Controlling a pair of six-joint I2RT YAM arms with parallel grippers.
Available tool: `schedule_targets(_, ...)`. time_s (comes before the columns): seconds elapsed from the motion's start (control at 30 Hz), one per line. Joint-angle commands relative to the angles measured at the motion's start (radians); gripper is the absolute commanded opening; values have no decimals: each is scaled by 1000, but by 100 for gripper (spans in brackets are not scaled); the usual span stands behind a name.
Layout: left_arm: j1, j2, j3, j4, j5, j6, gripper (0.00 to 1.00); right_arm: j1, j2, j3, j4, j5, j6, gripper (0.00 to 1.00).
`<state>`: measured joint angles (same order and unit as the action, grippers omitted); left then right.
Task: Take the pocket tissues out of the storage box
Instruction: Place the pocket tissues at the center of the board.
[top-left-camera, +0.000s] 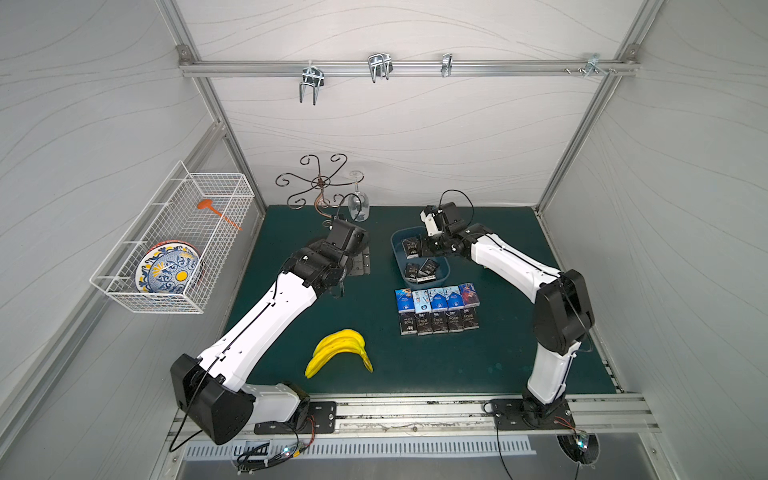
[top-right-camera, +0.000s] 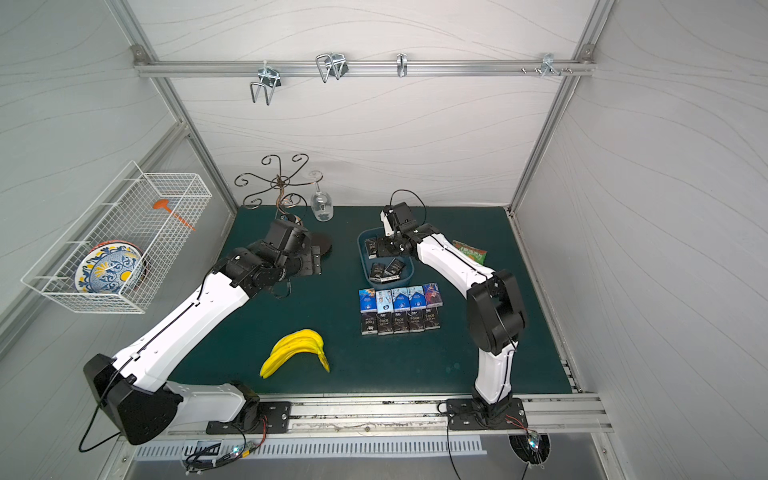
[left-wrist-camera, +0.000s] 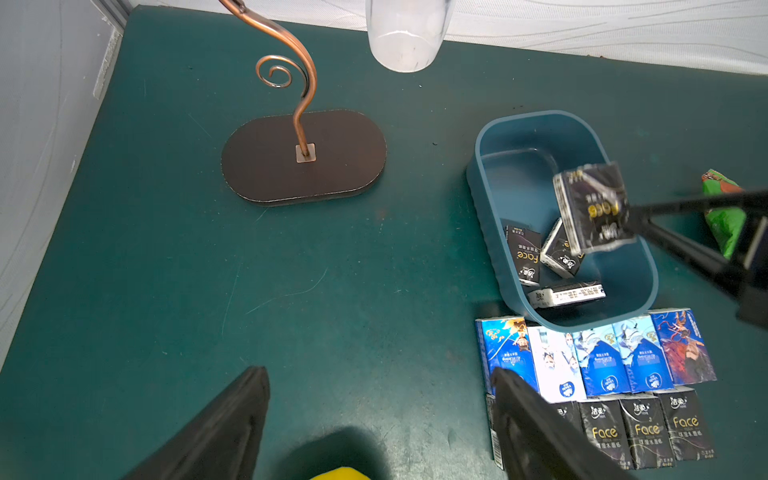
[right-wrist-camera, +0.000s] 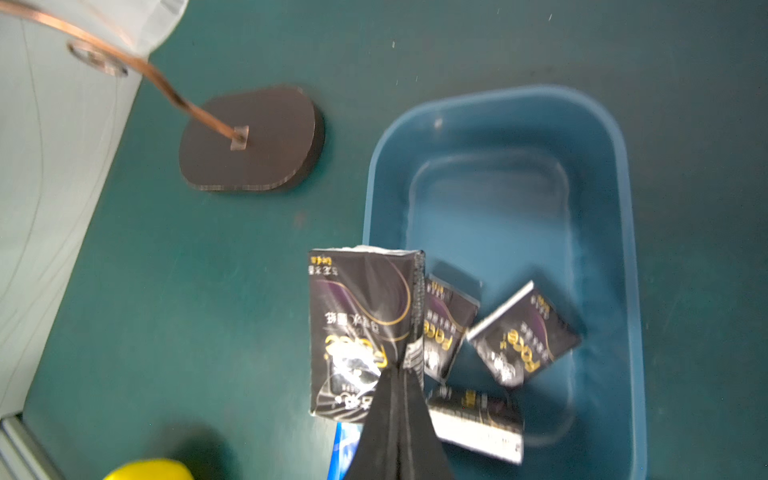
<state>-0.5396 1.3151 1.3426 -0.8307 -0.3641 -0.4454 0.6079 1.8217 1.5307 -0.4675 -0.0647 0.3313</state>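
**A:** In both top views, where do the tissues sit?

**B:** The right gripper pinches a black packet above the far end of the storage box. 3 more packets lie inside, toward the near end. 10 packets sit on the mat in 2 rows of 5, just beside the box.

**A:** And the left wrist view?

**B:** The left gripper is spread and empty over the mat, well apart from the box. The black packet hangs tilted, clear of the box floor.

**A:** What does the right wrist view show of the grip?

**B:** The jaws are pressed together on 1 short end, near a corner, so most of the packet sticks out unsupported.

**A:** How will it handle?

**B:** I'd judge it light and soft, with a glossy film that may slip. Held that close to a corner, it could swing or twist. For the 3 inside, a grip across the narrow sides, mid-body, looks safer. The 1 lying against the near wall looks the hardest to reach.
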Motion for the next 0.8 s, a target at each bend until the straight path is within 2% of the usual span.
schedule_targets(0.0,-3,-14,15,22,-16,7,88,26,-112,-80,-43,19,-12,0)
schedule_targets(0.2,1,-14,13,24,-21,7,88,90,-317,-356,-51,2,65,0)
schedule_targets(0.3,3,-15,16,21,-17,5,88,145,-400,-437,-115,49,84,0)
schedule_targets(0.43,3,-24,12,27,-8,-4,88,195,-513,-587,-102,33,168,0)
schedule_targets(0.57,3,-27,18,24,-9,-4,88,270,-557,-694,-79,44,247,0)
schedule_targets(0.77,3,-30,31,12,-11,-3,88,420,-519,-767,1,100,393,0)
